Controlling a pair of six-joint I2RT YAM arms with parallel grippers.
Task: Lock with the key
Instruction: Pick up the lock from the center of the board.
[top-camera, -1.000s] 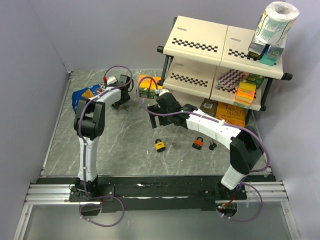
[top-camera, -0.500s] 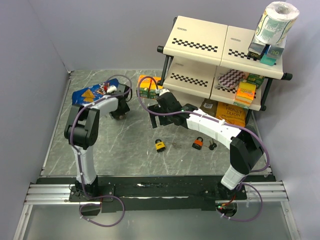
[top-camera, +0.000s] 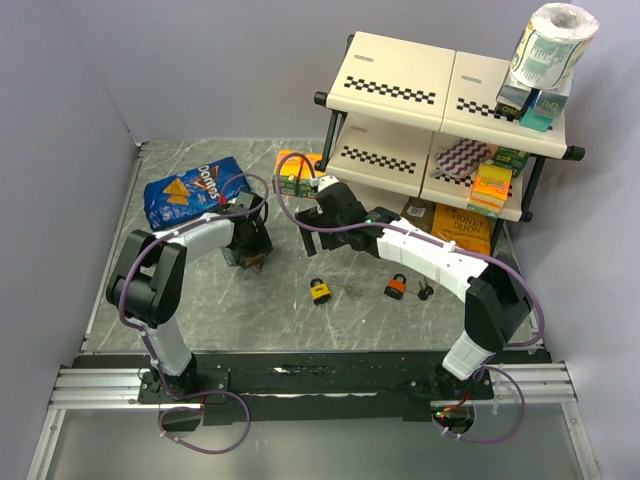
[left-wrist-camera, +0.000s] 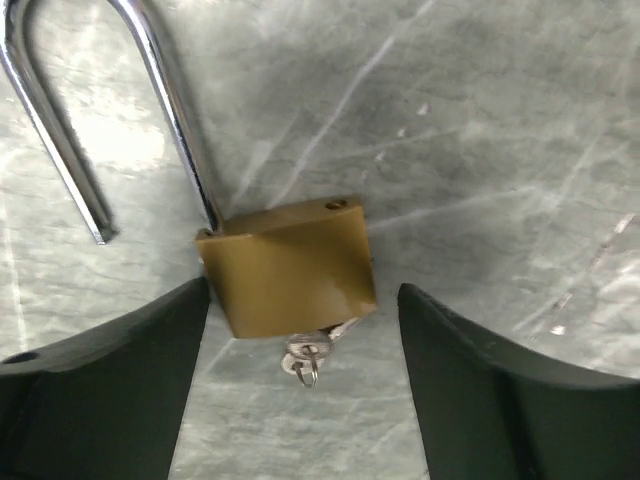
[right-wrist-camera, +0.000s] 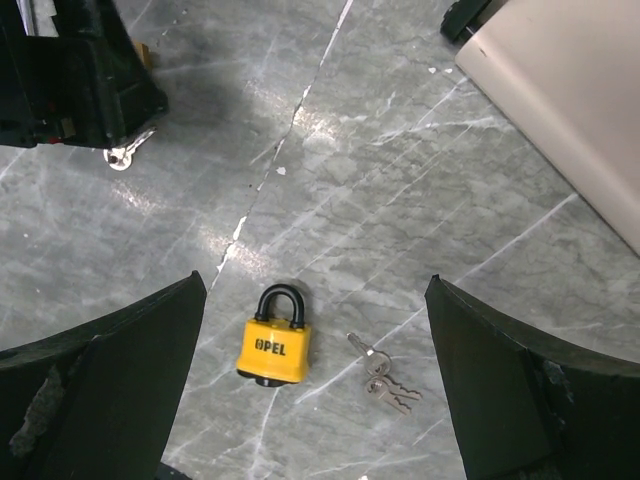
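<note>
Lowest in the top view, lying flat on the table (top-camera: 200, 300): yellow padlock (right-wrist-camera: 275, 345) with shackle closed, loose keys (right-wrist-camera: 383, 375) just beside it to the right of the frame, orange padlock (top-camera: 396, 288) further right; none of these gripped; right gripper (right-wrist-camera: 315, 290) hovering above the yellow padlock, jaws spread as wide as they go, holding nothing; further up and left of centre in the top view, left gripper (top-camera: 250, 248) down low over the brass padlock (left-wrist-camera: 290, 265); in the left wrist view, lock body at centre frame between the fingers (left-wrist-camera: 110, 390), jaws well apart, nothing clamped; finger at lower left just beside the body, contact not clear; finger at lower right apart from it; shackle (left-wrist-camera: 166, 92) swung open toward upper left, one leg free of the body; key (left-wrist-camera: 305, 360) seated in the bottom of the body, ring hanging out; judged the task's lock, being the only one open; step in hand, by the look of it: lining up for a grasp on the brass body, lock not yet shut; next move likely calls for squeezing the body square, pushing the free shackle leg home, then turning the key; farthest back: blue chip bag (top-camera: 190, 187) at upper left, shelf (top-camera: 400, 90) with boxes at upper right.
</note>
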